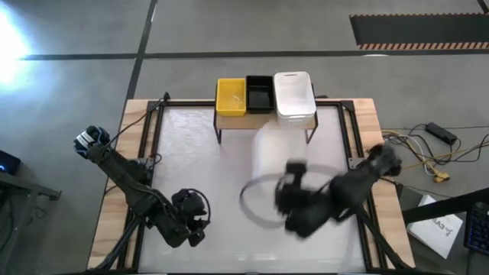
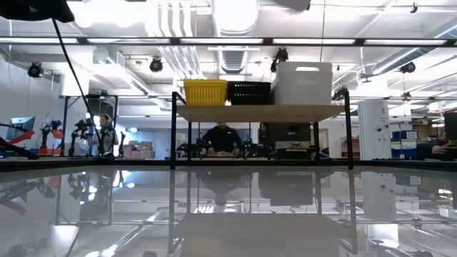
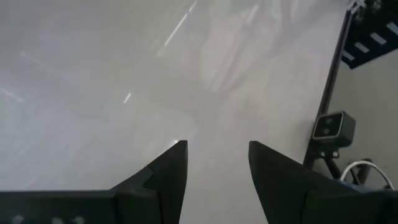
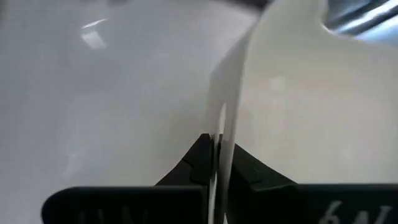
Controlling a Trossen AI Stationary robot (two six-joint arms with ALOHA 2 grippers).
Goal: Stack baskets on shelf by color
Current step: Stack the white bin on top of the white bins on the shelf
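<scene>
Right gripper [image 4: 217,163]: clamped on the wall of a white basket [image 4: 298,93], the wall pinched between both fingers.
Left gripper [image 3: 217,163]: jaws held apart, nothing between them.

Yellow basket [image 1: 231,96], black basket [image 1: 259,93], white basket [image 1: 294,95] atop shelf [image 1: 263,122].

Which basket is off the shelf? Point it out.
The translucent white basket gripped by the right gripper over the table. The yellow, black and other white basket sit on the shelf.

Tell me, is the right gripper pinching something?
Shut: the right gripper clamps the thin wall of a translucent white basket.
</scene>
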